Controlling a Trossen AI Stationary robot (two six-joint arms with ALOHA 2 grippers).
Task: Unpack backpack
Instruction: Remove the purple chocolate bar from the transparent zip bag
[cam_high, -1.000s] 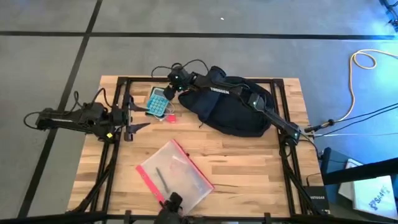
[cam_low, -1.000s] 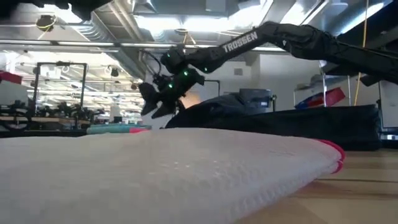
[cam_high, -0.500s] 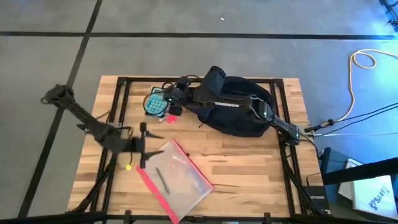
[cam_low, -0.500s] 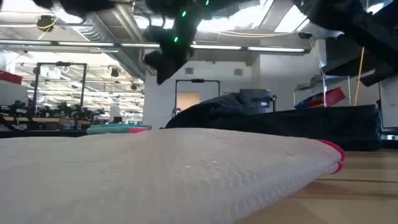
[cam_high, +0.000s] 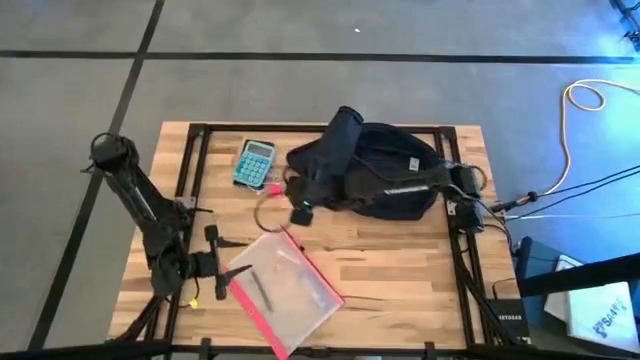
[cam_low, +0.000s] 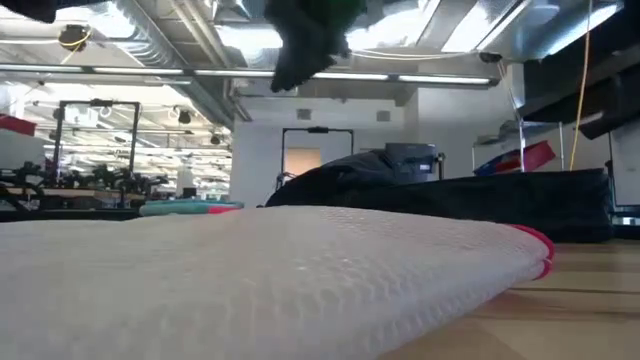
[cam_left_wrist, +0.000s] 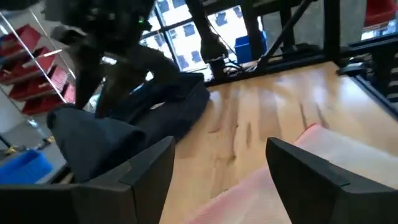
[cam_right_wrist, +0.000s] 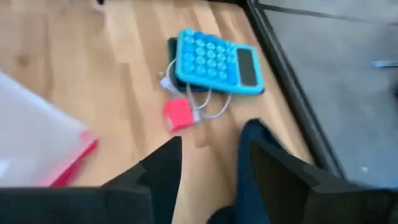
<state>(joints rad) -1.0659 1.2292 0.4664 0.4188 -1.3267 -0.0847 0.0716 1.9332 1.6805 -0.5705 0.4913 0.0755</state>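
Two grippers, jaws apart, empty | calculator (cam_high: 254, 162), pouch (cam_high: 283, 287) beside backpack (cam_high: 385, 185)

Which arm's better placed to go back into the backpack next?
Right, probably. The right gripper, fingers open, hangs just off the backpack, its arm lying across the bag. The left gripper, also open, sits at the near-left corner by the pouch, well away from the bag.

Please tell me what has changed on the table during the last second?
The left pincer swung from the table's left edge to the clear pouch's near corner, open and empty. The right pincer drew back from the blue calculator to the backpack's front edge. Calculator, pouch and backpack did not move.
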